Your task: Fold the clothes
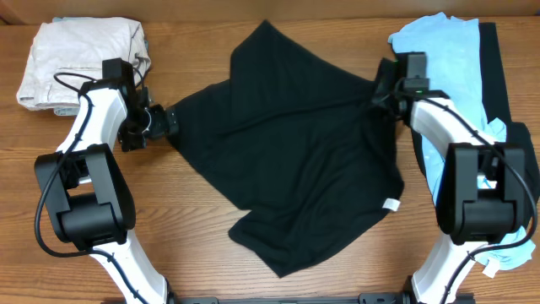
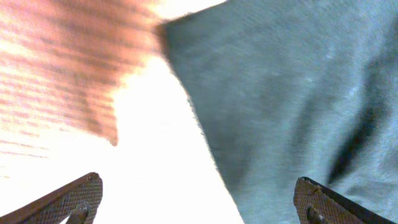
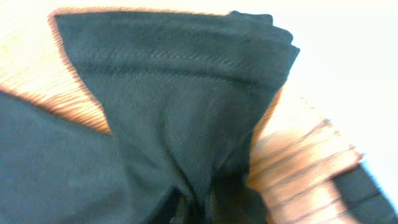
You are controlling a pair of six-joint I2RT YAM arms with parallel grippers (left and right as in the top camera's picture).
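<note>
Gripping black T-shirt (image 1: 295, 160) w/ R fingers (image 1: 379, 87), L fingers (image 2: 74, 196) spread apart.

We count:
- 1 black T-shirt (image 1: 295, 160), carrying 1 small white tag (image 1: 391, 203).
- Light blue garments (image 1: 439, 42): one heap on the right. We can't separate the pieces, so at least 1.
- 1 dark garment (image 1: 496, 67) along that heap's right edge.
- 1 folded beige pile (image 1: 76, 55). We can't tell how many pieces are in it.
- 2 arms with 1 gripper each: left gripper (image 1: 164, 120) and right gripper (image 1: 381, 89).
- 1 wooden counter (image 1: 202, 245).
</note>
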